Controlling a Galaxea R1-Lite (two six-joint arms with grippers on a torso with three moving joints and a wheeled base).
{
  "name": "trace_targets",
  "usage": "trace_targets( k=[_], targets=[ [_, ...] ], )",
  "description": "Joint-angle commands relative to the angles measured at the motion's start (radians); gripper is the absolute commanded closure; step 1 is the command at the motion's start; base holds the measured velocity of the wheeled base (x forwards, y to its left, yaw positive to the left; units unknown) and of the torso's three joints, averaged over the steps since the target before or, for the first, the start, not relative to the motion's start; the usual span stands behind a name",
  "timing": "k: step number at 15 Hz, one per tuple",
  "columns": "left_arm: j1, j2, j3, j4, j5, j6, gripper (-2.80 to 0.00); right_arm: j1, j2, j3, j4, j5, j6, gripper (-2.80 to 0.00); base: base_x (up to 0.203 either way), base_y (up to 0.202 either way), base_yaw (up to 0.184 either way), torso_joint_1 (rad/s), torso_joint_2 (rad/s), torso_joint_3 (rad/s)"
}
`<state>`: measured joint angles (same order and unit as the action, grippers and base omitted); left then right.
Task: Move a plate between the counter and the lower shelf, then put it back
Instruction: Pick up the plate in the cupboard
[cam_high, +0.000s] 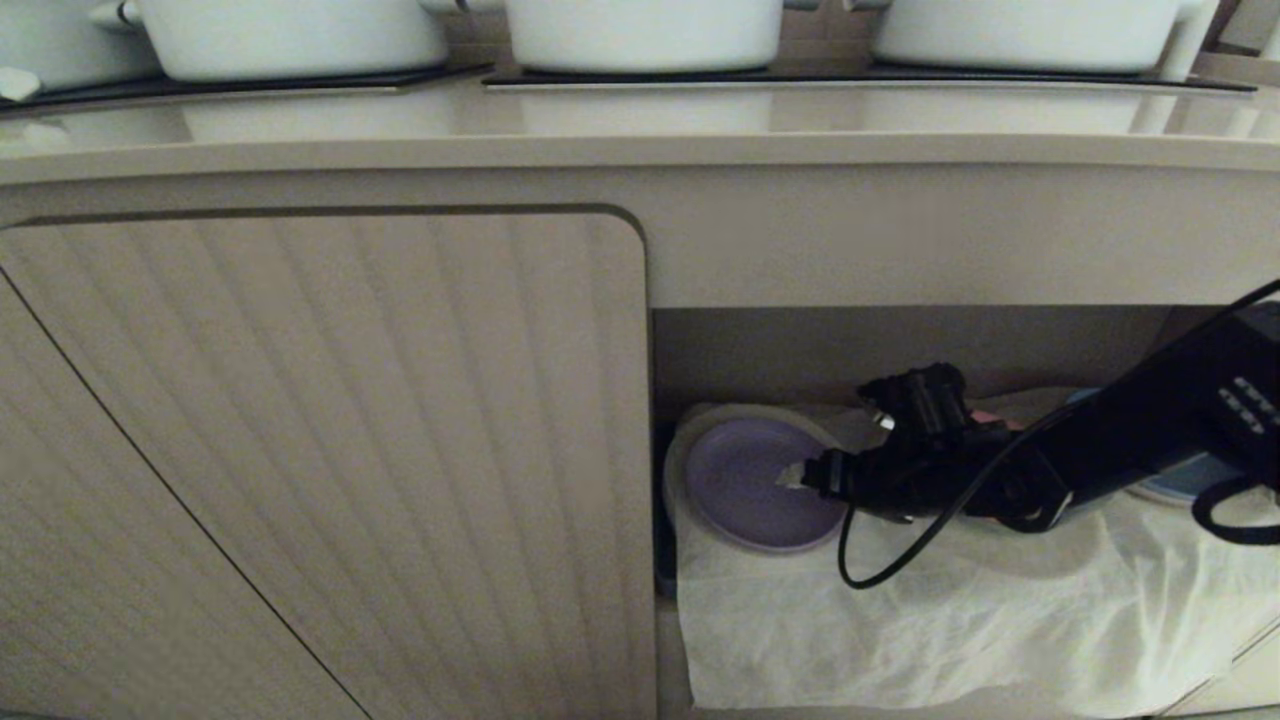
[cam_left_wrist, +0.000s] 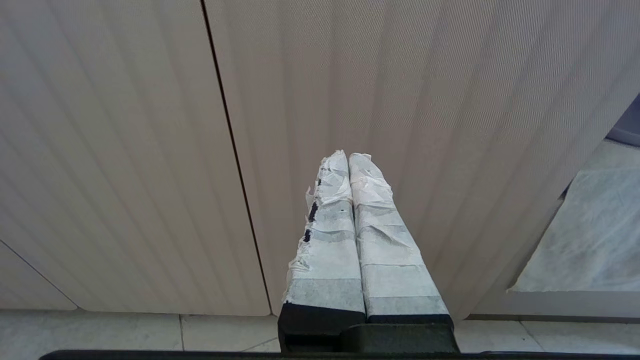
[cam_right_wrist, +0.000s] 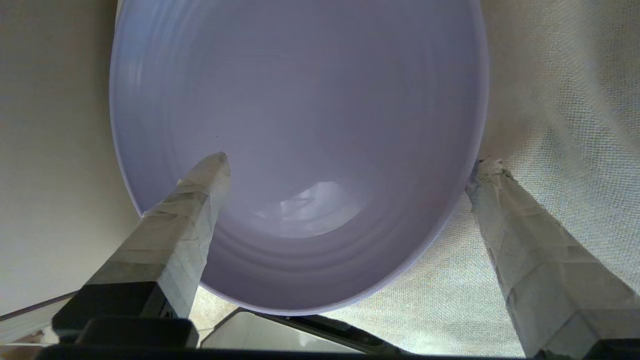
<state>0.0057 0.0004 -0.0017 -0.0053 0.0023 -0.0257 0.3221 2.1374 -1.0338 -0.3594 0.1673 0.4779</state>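
The pale lilac plate (cam_high: 745, 485) (cam_right_wrist: 300, 125) lies at the left end of the lower shelf (cam_high: 900, 340), on the white cloth (cam_high: 900, 610). My right gripper (cam_high: 835, 448) (cam_right_wrist: 352, 164) reaches into the shelf from the right and stands open at the plate's right rim. One taped finger (cam_right_wrist: 200, 200) hangs over the plate's inside. The other finger (cam_right_wrist: 505, 215) is outside the rim, by the cloth. Nothing is gripped. My left gripper (cam_left_wrist: 348, 156) is shut and empty, facing the ribbed cupboard door (cam_left_wrist: 400, 100). The counter (cam_high: 640, 150) runs above the shelf.
Four white pots (cam_high: 640, 30) stand on black hob panels on the counter. A closed ribbed door (cam_high: 320, 450) fills the left. A blue plate (cam_high: 1185, 482) lies behind my right arm on the shelf. The cloth hangs over the shelf's front edge.
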Motion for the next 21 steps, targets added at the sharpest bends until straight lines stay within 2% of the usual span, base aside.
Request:
trace_targets(
  k=[1, 5, 21],
  targets=[
    [0.0, 0.001, 0.0, -0.001, 0.002, 0.0, 0.0, 0.003, 0.005, 0.0, -0.012, -0.008, 0.021, -2.8, 0.0, 0.0, 0.0, 0.0, 0.0, 0.0],
    [0.0, 0.001, 0.0, -0.001, 0.001, 0.0, 0.0, 0.024, 0.022, 0.0, -0.021, -0.053, 0.039, -2.8, 0.0, 0.0, 0.0, 0.0, 0.0, 0.0],
    [0.0, 0.001, 0.0, -0.001, 0.001, 0.0, 0.0, 0.032, 0.048, 0.0, -0.047, -0.056, 0.051, -2.8, 0.0, 0.0, 0.0, 0.0, 0.0, 0.0]
  ],
)
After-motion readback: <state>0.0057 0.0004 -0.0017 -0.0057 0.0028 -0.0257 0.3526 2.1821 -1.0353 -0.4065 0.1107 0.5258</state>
